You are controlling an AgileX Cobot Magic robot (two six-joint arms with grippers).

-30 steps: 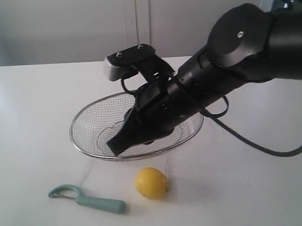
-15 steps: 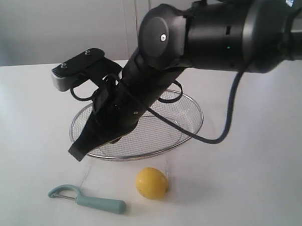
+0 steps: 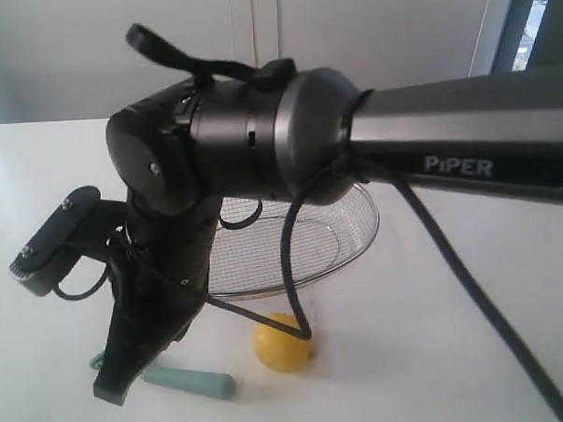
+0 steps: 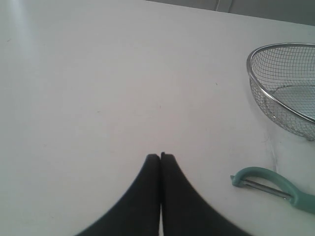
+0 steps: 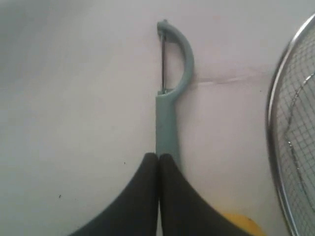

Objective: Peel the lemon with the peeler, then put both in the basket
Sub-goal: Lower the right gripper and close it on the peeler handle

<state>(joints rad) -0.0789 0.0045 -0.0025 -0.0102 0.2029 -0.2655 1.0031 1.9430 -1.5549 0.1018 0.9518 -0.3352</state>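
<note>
ROBOT ARM REACHES THE PEELER: A black arm (image 3: pixel 260 137) marked PIPER comes in from the right edge of the exterior frame and fills its middle. Its right gripper (image 3: pixel 114 391) points down at the lower left, jaws pressed together and holding nothing. The tip hangs over the pale teal peeler (image 3: pixel 191 381), which lies flat on the white table (image 3: pixel 475 352) along the bottom of the frame; whether the tip touches it cannot be told. Just right of the peeler's handle, at bottom centre, sits the yellow lemon (image 3: pixel 283 346), partly crossed by a black cable (image 3: pixel 286 267). Behind the lemon, at mid-frame, the wire-mesh basket (image 3: pixel 343 236) rests on the table, largely masked by the arm. The right wrist camera shows the closed fingertips over the peeler's handle, blade end pointing away, with the basket rim and a sliver of lemon close by. The left gripper (image 4: pixel 160 156), seen by its own wrist camera, is likewise closed and empty above bare table, apart from the peeler and basket.
</note>
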